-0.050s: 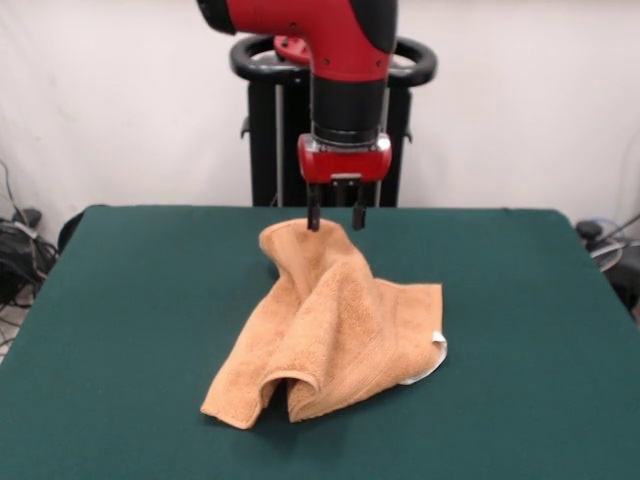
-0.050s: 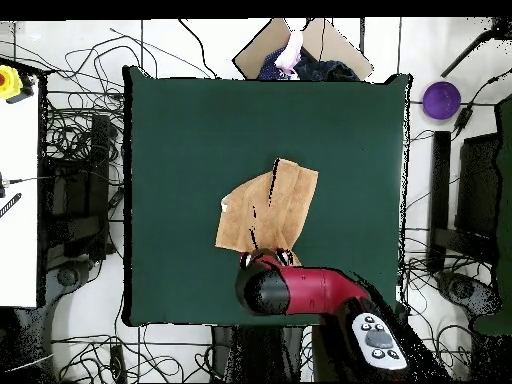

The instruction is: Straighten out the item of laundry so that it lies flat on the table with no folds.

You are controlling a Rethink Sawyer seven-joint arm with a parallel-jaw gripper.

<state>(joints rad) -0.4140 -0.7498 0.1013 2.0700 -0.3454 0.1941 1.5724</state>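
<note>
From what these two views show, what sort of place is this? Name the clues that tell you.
Probably a robotics lab or test room. A red robot arm's gripper is open by a towel on a green table, and loose cables sprawl over the floor around it.

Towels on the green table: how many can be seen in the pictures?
1. One orange-tan terry-cloth towel lies crumpled near the middle of the green table, one end raised at the end effector. Nothing shows whether another cloth is hidden under it.
</note>
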